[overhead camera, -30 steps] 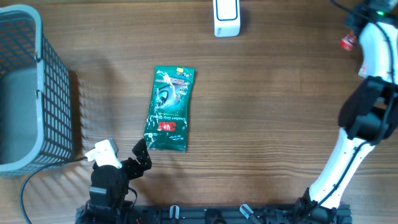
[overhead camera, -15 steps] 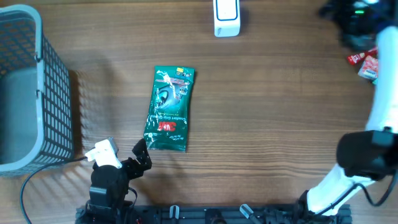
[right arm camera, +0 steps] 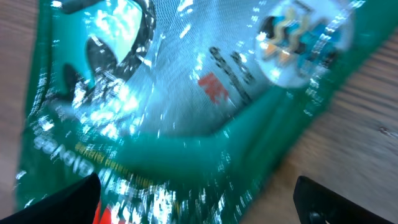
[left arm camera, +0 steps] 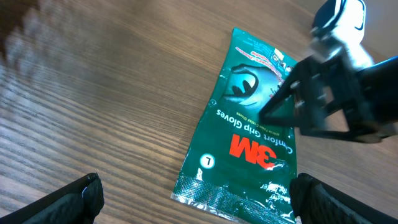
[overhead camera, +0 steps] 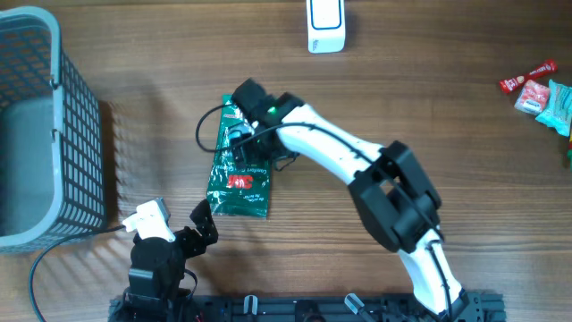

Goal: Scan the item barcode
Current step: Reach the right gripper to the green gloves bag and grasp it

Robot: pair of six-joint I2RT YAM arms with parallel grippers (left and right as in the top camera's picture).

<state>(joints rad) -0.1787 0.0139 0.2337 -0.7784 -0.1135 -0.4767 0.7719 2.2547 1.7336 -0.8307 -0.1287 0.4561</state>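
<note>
So the right arm [overhead camera: 357, 165] is stretched way out from its base at the near right, elbow bent, reaching over toward the left side. The right gripper [overhead camera: 239, 136] points down, jaws spread wide, gripping nothing. The left arm [overhead camera: 154, 255] sits folded up at the near left, and the left gripper [overhead camera: 204, 224] is wide open too, empty.

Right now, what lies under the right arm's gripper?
The flat green 3M gloves packet on the wooden table, open right gripper over its upper half. That half is covered from overhead; no barcode shows.
</note>
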